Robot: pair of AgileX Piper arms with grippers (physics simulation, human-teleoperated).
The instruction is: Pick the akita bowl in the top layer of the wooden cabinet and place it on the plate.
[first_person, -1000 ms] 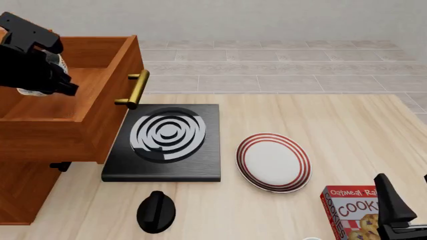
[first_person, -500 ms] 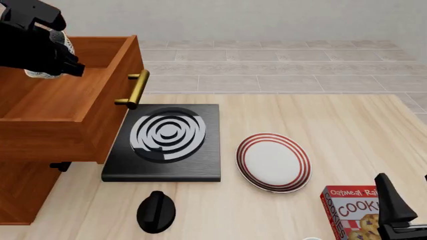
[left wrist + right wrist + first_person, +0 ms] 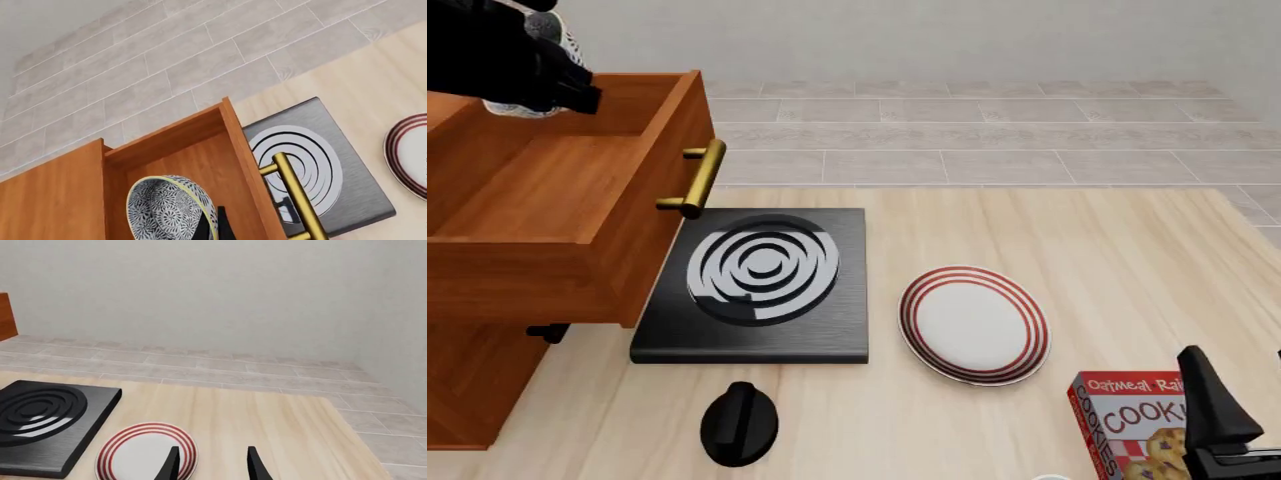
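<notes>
Lifted over the last second from low inside the drawer [image 3: 561,200] to above its rim, bowl [image 3: 172,209] clamped by its edge in left gripper [image 3: 212,227], ready for carrying toward plate [image 3: 974,324]; right gripper [image 3: 212,462] idle, parted, empty; box [image 3: 1128,425] beside plate lettered "Oatmeal", "COOK".

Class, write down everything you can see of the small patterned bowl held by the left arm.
The akita bowl is small, round and ceramic-looking, white with a dense dark blue-grey speckled pattern inside and out, and a pale yellowish rim. It is tilted on its side, its opening facing the left wrist camera. The left gripper pinches its rim between dark fingers. It hangs above the open top layer of the wooden cabinet, apart from the wood. In the front view the arm mostly hides it.
</notes>
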